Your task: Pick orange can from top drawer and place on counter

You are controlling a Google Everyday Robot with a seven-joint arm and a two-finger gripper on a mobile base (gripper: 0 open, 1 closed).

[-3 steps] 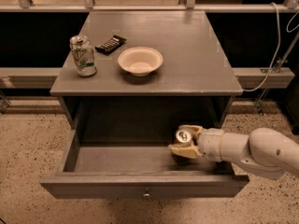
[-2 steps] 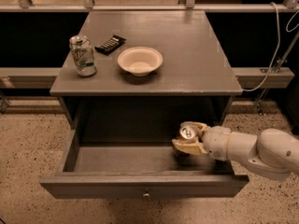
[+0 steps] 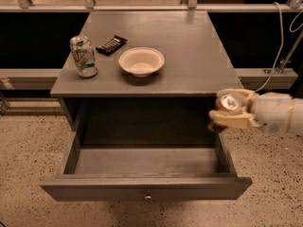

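Item: orange can [image 3: 230, 102], silver top showing, clasped between the two tan fingers of the claw [image 3: 228, 109], which is clenched on it. Position: above the right wall of the open drawer [image 3: 94, 188], just below and in front of the right front corner of the bench [image 3: 199, 46]. Step in hand, as judged: carry the can up and set it on the bench. Method advised: raise the can above the bench's front edge before moving inward, since that edge sits close overhead. Hold the can steady, lower it until its base rests flat, then release. Open room: the right half of the bench is bare wood and looks the best landing. Occupied: bowl [image 3: 141, 61] at centre-left; white-and-green can [image 3: 84, 56] and a dark flat bar [image 3: 111, 45] at the left. Hazards: bench edge, drawer wall beneath, cable [image 3: 279, 37] hanging to the right.
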